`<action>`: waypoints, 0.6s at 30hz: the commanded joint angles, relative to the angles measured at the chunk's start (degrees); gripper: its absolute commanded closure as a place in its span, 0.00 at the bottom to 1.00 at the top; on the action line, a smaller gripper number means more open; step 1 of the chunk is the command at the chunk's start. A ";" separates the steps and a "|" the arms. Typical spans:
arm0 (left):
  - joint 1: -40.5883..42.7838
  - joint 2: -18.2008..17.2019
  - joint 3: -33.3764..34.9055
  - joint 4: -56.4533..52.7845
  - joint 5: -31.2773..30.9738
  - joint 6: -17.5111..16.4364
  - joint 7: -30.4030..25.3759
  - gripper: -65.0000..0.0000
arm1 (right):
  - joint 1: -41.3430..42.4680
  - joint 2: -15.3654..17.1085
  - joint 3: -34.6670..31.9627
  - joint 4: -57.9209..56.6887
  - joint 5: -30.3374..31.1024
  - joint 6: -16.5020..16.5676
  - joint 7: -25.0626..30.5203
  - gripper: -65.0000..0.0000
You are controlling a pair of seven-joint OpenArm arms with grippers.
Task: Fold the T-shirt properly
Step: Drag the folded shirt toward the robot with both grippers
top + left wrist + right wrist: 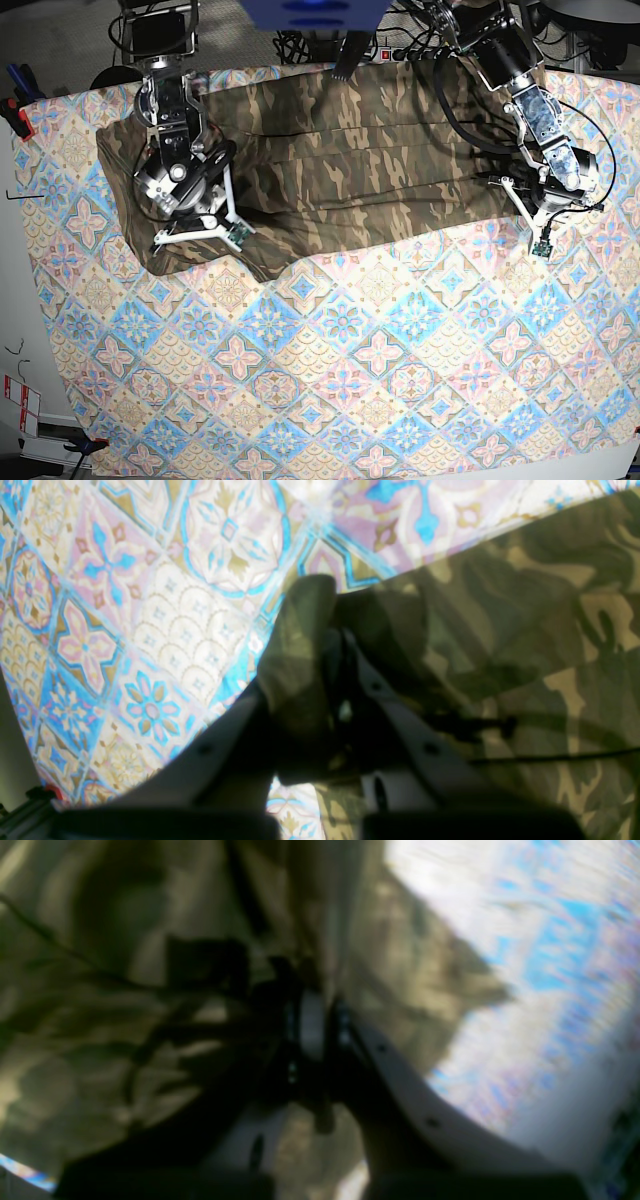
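Soft olive-brown camouflage T-shirt (350, 160) lies spread at 12 o'clock on the blue-pink tile-patterned cloth (340, 360), left gripper (320, 645) and right gripper (312, 1005) each pinching an edge, likely for folding.

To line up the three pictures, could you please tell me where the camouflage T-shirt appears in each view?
Left wrist: T-shirt fills the right half, its edge bunched at centre.
Right wrist: it fills the left and centre, blurred.
Base: it lies across the top, between both arms.
Shared landmark: the tile-patterned cloth beneath it.
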 commanded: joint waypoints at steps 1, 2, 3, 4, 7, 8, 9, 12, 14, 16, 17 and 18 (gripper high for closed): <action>-0.79 -0.55 0.02 1.16 -0.31 0.32 -0.54 0.98 | 0.82 0.28 0.13 1.74 -0.02 -0.25 -1.08 0.98; -0.70 -0.55 0.02 1.16 -0.31 0.32 -0.54 0.98 | 0.82 0.28 0.13 2.18 -0.02 -0.25 -2.58 0.98; -0.61 -0.63 0.11 1.16 -0.31 0.32 -0.54 0.98 | 0.73 0.28 0.13 2.27 -0.02 -0.25 -3.81 0.98; -0.52 -0.72 0.11 1.24 -0.31 0.32 -0.54 0.98 | 0.73 0.28 0.13 2.35 -0.02 -0.25 -4.86 0.98; 0.09 -0.90 0.11 3.00 -0.31 0.32 -0.45 0.98 | -0.85 0.28 1.54 3.76 -0.02 -0.25 -5.92 0.98; 0.88 -0.90 0.46 4.14 -0.31 0.32 -0.45 0.98 | -1.73 0.28 2.24 4.55 -0.02 -0.25 -5.83 0.98; 1.59 -0.99 1.61 5.38 -0.31 0.32 -0.45 0.98 | -2.52 0.28 2.77 5.52 -0.02 -0.25 -5.92 0.98; 4.66 -1.07 5.12 9.51 -0.23 0.32 -0.45 0.98 | -4.37 0.28 3.83 6.84 -0.02 -0.25 -6.00 0.98; 6.33 -1.07 6.53 10.74 -0.23 0.32 -0.10 0.98 | -5.33 0.28 4.18 6.84 -0.02 -0.25 -6.00 0.98; 6.86 -1.07 7.14 10.91 -0.23 0.32 1.48 0.98 | -6.21 0.28 4.27 6.84 -0.02 -0.25 -6.00 0.98; 6.95 -1.07 7.06 11.00 -0.23 0.32 2.27 0.98 | -6.92 0.28 4.88 6.84 -0.02 -0.25 -6.00 0.98; 7.13 -1.07 7.06 11.00 -0.23 0.32 2.63 0.98 | -7.53 0.28 5.50 6.84 -0.10 -0.25 -6.00 0.98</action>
